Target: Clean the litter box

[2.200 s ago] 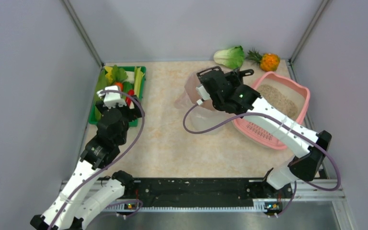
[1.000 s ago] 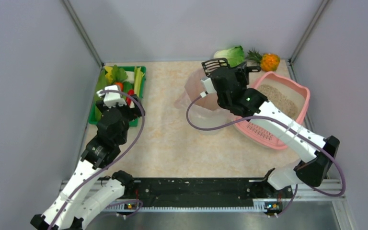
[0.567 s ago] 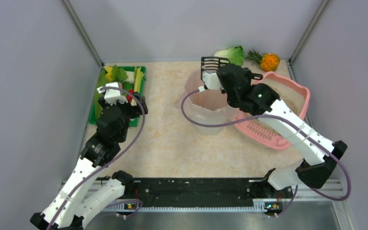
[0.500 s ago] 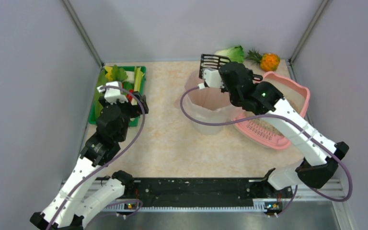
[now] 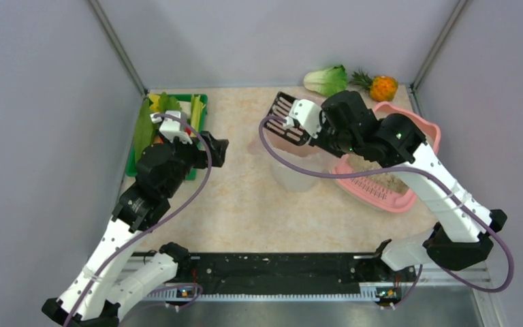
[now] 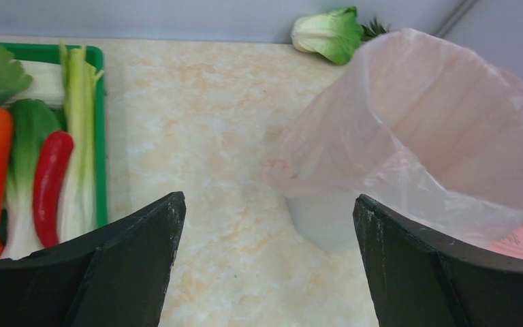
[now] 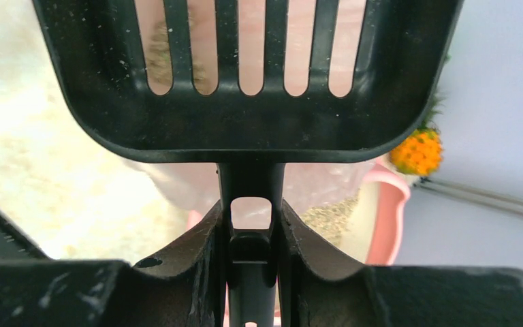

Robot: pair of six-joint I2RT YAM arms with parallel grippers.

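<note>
Over the lined bin: my right gripper (image 7: 250, 246) is clamped tight on the handle of the black slotted scoop (image 7: 245, 129). The scoop's blade is tipped above the pink liner (image 6: 415, 136) of the white bin (image 5: 293, 170). Only dust specks show on the blade, and whether any clump rides in it I cannot tell.

The litter box (image 5: 376, 192) sits on the worktop (image 5: 245, 204) at my right, just beside the bin, with beige granules in it. My right arm crosses above its middle.

My left gripper (image 6: 267, 211) hangs with its jaws spread wide and holds nothing. It faces the bin from the side of the green vegetable tray (image 5: 197, 101).

The risks, as I judge them:
- The liner is thin and slack, so a blade edge snagging it could drag it off the rim or tip the light bin.
- If the scoop turns short of the bin's mouth, litter would scatter on the worktop.
- If my right elbow drops, it could knock the litter box and spill granules.
- If my left gripper presses in, it could shove the bin.
</note>
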